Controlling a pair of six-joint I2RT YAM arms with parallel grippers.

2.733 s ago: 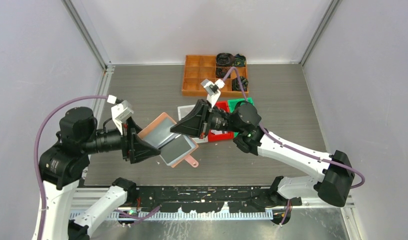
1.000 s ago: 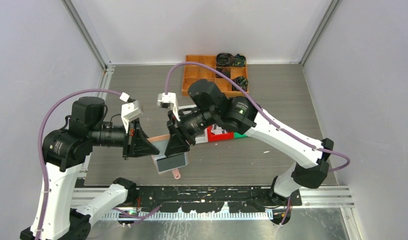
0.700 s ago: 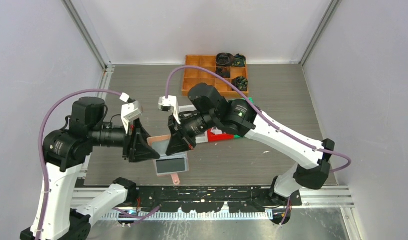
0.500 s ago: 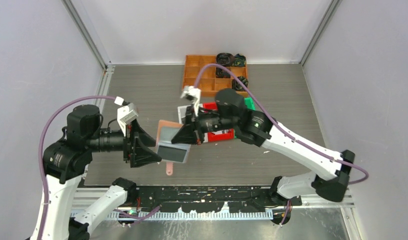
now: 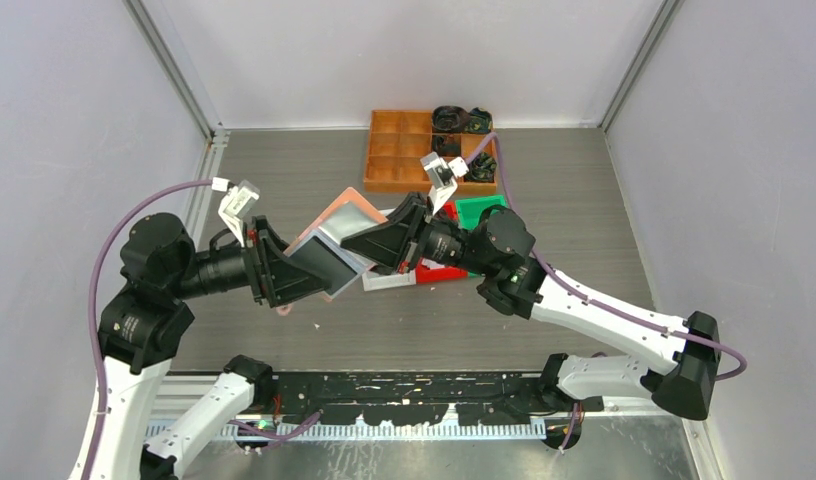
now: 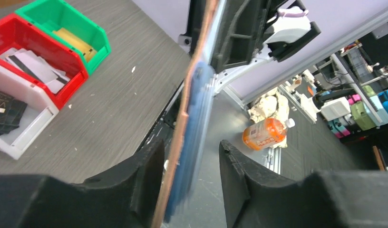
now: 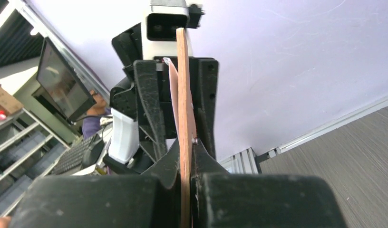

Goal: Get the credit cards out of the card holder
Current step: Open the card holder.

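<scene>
The card holder [image 5: 329, 240] hangs above the table, just left of the red bin [image 6: 71, 85]. The right tool [image 7: 185, 147] pinches its salmon edge. The left tool [image 6: 189, 156] straddles it, fingers spread.

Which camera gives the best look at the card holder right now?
Top external: the card holder shows its open inside face, with the pink cover and grey-blue pockets. Both wrist views see it only edge-on, as a thin strip.
</scene>
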